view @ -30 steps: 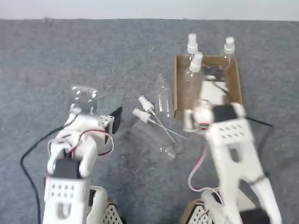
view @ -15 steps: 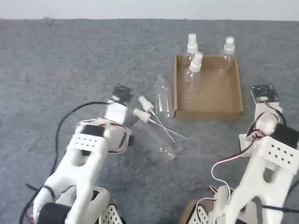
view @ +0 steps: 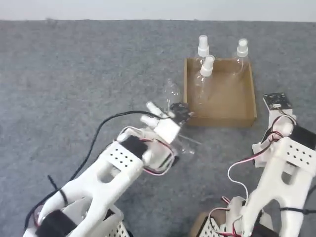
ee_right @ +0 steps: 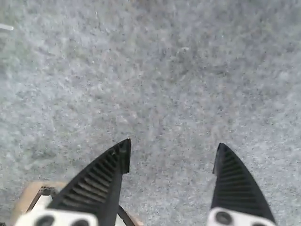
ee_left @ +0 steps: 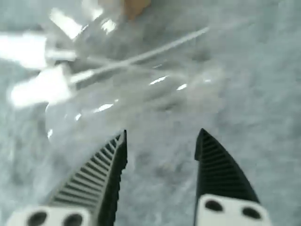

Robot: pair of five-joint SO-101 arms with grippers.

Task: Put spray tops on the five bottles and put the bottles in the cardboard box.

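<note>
Three clear bottles with white spray tops (view: 207, 66) stand at the far end of the cardboard box (view: 247, 111). One capless bottle (view: 172, 95) lies left of the box. Two loose spray tops (view: 152, 107) lie beside it. My left gripper (view: 178, 112) hovers over them. In the left wrist view that gripper (ee_left: 162, 136) is open, just short of a lying clear bottle (ee_left: 131, 99), with a spray top (ee_left: 42, 87) and dip tubes beyond. My right gripper (ee_right: 173, 147) is open over bare carpet. The right arm (view: 289, 148) stands right of the box.
Grey carpet (view: 74, 74) covers the table, with free room on the left and far side. Black and red cables (view: 98, 133) trail from the left arm. A second lying bottle (view: 186, 149) is partly hidden under that arm.
The left arm has swung right and down from the left side to the loose bottles and tops. The right arm withdrew from over the box to its right side.
</note>
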